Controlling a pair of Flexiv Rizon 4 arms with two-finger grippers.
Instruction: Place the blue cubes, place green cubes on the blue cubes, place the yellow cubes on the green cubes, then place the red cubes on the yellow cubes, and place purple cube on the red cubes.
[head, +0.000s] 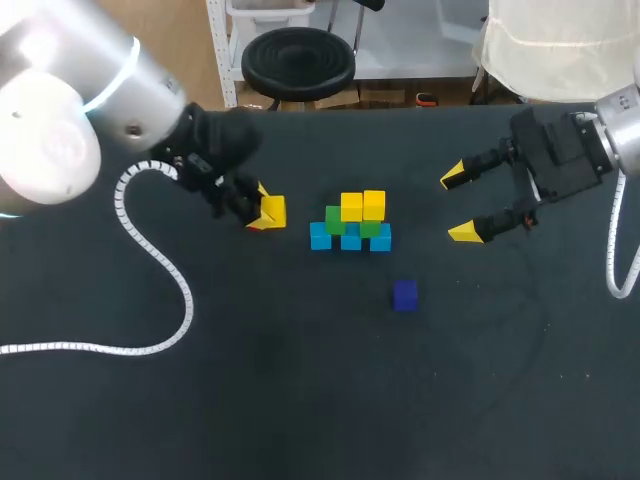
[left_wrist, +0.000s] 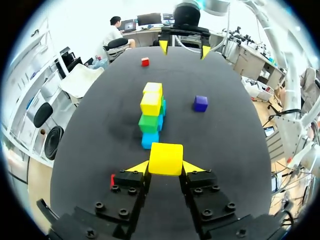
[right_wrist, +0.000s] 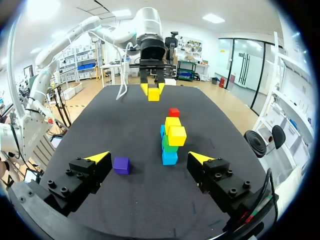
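Observation:
My left gripper (head: 262, 210) is shut on a yellow cube (head: 272, 210), held between the fingers (left_wrist: 166, 158) just left of the stack. A red cube (head: 255, 227) lies beneath it, beside one finger (left_wrist: 112, 180). The stack has a row of blue cubes (head: 350, 240) at the bottom, green cubes (head: 335, 218) on them and two yellow cubes (head: 362, 206) on top. A purple cube (head: 404, 294) lies alone in front, seen also in the right wrist view (right_wrist: 121, 165). My right gripper (head: 460, 205) hangs open and empty to the right of the stack (right_wrist: 172, 140).
Another red cube (left_wrist: 145, 61) lies far across the table near my right gripper (left_wrist: 182, 49). The left arm's white cable (head: 160, 270) trails over the table's left part. The dark tabletop (head: 300, 400) stretches toward the front.

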